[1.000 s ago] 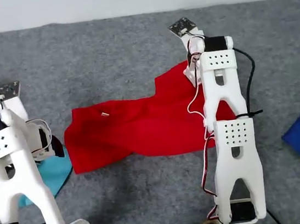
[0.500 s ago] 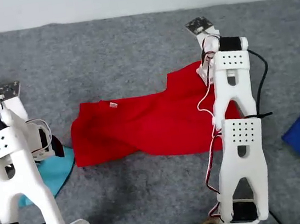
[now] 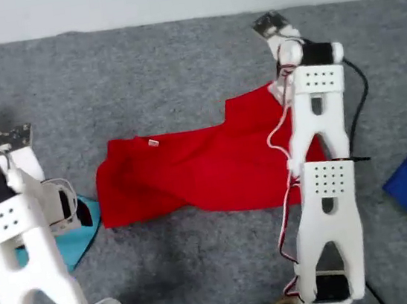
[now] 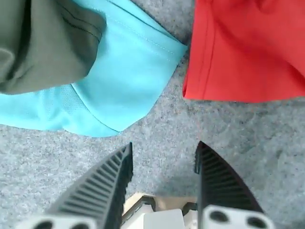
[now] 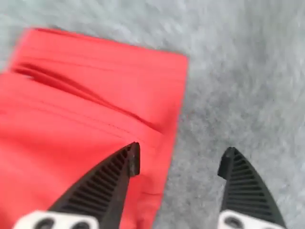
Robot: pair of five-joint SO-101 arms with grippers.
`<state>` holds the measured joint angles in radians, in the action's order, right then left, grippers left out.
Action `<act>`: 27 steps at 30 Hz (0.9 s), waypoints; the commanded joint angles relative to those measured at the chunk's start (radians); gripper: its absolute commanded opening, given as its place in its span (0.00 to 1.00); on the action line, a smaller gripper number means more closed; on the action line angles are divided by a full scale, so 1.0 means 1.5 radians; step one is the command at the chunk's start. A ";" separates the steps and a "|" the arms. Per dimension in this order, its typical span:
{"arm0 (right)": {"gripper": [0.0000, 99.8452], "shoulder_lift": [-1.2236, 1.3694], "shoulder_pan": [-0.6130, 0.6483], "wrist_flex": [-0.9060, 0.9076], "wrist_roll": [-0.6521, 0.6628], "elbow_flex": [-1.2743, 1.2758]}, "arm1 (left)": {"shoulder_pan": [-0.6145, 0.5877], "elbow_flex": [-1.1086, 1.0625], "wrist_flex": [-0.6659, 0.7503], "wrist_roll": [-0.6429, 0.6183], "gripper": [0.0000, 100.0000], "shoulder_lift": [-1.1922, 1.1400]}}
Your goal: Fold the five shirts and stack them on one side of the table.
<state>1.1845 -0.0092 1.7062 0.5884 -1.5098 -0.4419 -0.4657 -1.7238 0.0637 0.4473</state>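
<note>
Right gripper [image 5: 181, 160] jaws open, empty. Red shirt [image 5: 95, 109] hem runs between jaws, corner just ahead. I'd drop straight, pinch hem near corner, lift low. Left gripper [image 4: 163, 152] jaws open over mat [image 4: 167, 124]; teal shirt [image 4: 119, 71] just ahead.

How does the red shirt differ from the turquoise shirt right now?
The red shirt lies spread across the table's middle; the turquoise shirt sits at the left side, largely under the left arm in the high view. A dark olive garment overlaps the turquoise shirt; no garment lies on the red one. Both rest on the grey table cover, close but not touching, and neither is gripped.
</note>
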 commanded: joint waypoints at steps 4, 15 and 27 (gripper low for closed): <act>0.23 0.038 0.071 0.019 0.121 -0.017 | 0.002 -0.011 -0.023 0.011 0.20 0.064; 0.23 0.097 0.058 -0.019 0.175 -0.016 | -0.001 -0.012 -0.023 0.043 0.20 0.070; 0.04 0.106 0.054 -0.047 0.174 -0.014 | -0.002 -0.012 -0.023 0.042 0.20 0.070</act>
<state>1.3518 0.0890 1.6479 0.8385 -1.5144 -0.4419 -0.4856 -1.7238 0.1128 0.5224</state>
